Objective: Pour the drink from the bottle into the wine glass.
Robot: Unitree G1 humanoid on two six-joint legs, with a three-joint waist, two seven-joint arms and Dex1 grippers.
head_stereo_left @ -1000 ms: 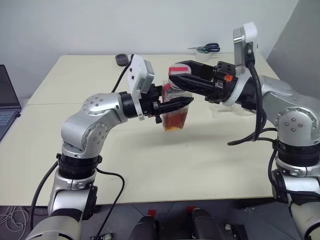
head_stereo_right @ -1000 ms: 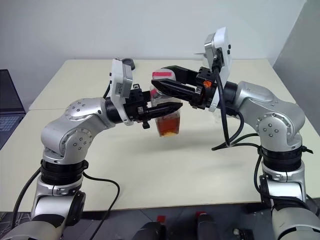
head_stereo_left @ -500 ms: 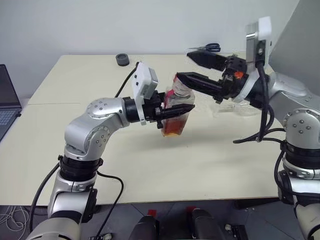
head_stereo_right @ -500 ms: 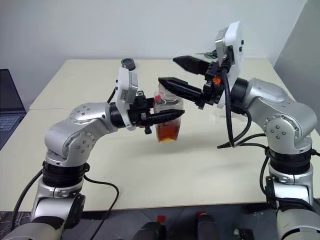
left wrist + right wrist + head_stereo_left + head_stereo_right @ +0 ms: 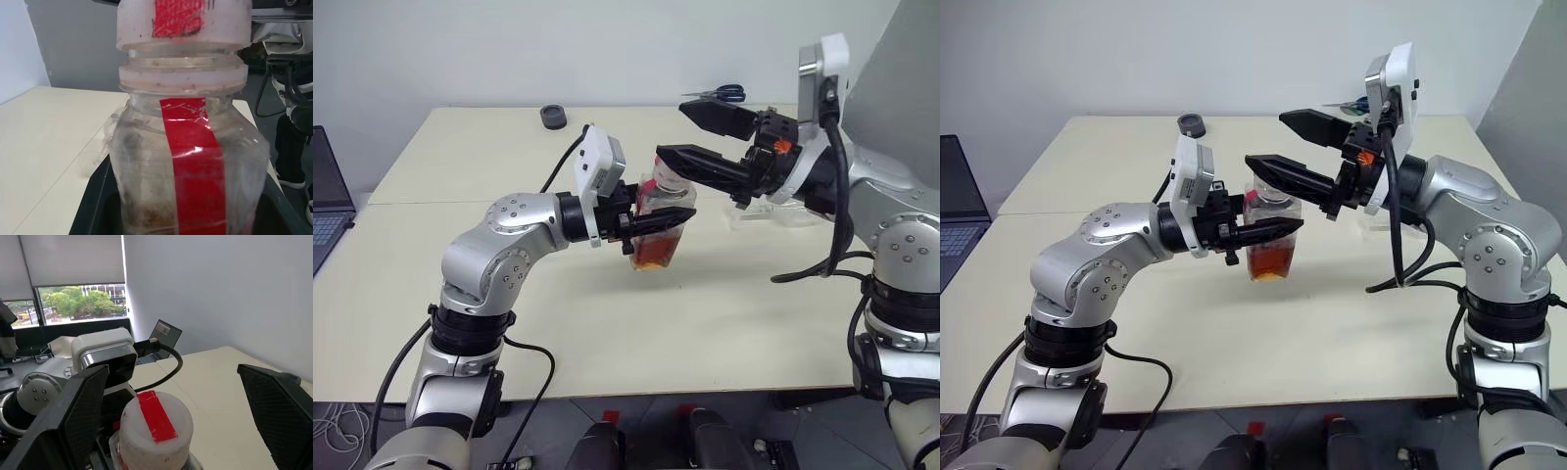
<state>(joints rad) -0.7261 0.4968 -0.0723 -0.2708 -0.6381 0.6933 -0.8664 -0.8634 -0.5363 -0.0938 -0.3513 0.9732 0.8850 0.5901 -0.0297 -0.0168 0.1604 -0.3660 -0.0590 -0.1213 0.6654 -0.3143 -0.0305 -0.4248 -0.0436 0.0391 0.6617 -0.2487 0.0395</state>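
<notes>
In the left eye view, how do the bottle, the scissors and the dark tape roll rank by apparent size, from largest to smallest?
1. The bottle, clearly the largest, but it is nearer the camera.
2. The scissors.
3. The dark tape roll.

The last two lie at the far table edge and look almost alike, so their order is unsure.

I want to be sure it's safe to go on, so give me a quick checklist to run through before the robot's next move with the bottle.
1. Left gripper shut on the bottle: ok.
2. Bottle upright, held above the table: ok.
3. Cap off before pouring: not ok, it sits on the neck.
4. Right gripper ready for the cap: ok, fingers wide open on either side of it, not touching.
5. Drink inside, no spill on the table: ok.
6. Wine glass within reach and upright: cannot tell, it is mostly hidden behind the right arm.
</notes>
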